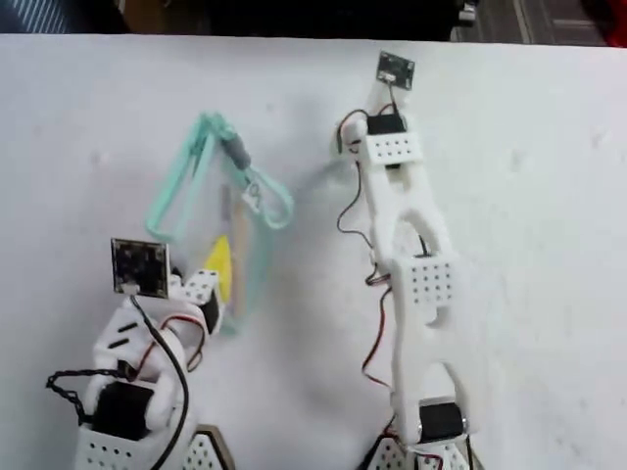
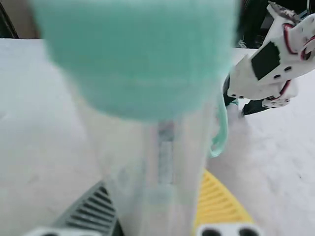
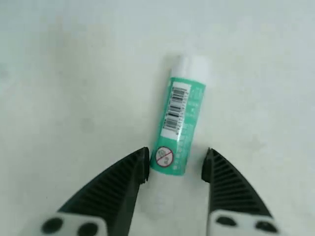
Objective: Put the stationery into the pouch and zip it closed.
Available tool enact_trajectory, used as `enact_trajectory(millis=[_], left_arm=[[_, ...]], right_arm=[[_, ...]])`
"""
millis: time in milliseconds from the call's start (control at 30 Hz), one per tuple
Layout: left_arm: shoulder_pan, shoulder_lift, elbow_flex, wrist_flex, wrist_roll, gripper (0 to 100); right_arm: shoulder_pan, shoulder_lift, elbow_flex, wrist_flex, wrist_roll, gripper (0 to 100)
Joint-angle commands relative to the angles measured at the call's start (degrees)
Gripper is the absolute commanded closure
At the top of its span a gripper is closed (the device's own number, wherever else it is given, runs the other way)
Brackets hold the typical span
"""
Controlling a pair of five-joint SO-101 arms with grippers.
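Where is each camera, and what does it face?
High view: fixed overhead, facing down on table, pouch, left arm and right arm.
Left wrist view: on the left arm, facing the pouch in its hand.
Right wrist view: on the right arm, facing its open hand astride a glue stick.
Shared: high and left wrist views both show the pouch and right arm.

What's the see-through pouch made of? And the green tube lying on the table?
The pouch looks like soft clear plastic, slightly glossy, since things inside show through it. Its mint edging seems to be fabric, though that is a guess. The tube looks like hard smooth plastic, with a printed green label and a white cap.
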State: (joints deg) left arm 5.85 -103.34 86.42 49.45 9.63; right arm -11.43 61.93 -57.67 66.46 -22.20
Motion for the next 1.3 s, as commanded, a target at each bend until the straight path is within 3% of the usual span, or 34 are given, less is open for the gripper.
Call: enact_trajectory(millis=[0,167,300,400,533,1133,1267], left_arm=[[0.92,-0.57,-2.55,-1.14,-0.7,88],[0.92,-0.57,-2.55,-1.14,-0.7,88],[0.92,-0.57,-2.55,-1.14,-0.79,88],[0.92,-0.57,-2.55,-1.23,-0.79,88],[0.92,-0.57,-2.55,-1.49,-0.79,88],[7.34,-0.57,-2.46,-1.14,-0.88,88],[7.6,-0.57,-1.32,-1.58,-0.88,88]], right_arm=[[1.8,7.69,-15.91,1.8,-2.02,82.8],[1.71,17.45,-27.96,3.21,-1.76,83.4],[1.63,20.62,-30.68,4.35,5.45,99.7],[1.63,20.62,-30.95,6.11,11.08,97.6],[2.07,17.98,-31.03,10.15,11.69,98.2],[0.75,-13.85,-30.86,31.78,12.13,98.1],[-1.63,-23.96,-30.24,32.04,19.96,98.1]])
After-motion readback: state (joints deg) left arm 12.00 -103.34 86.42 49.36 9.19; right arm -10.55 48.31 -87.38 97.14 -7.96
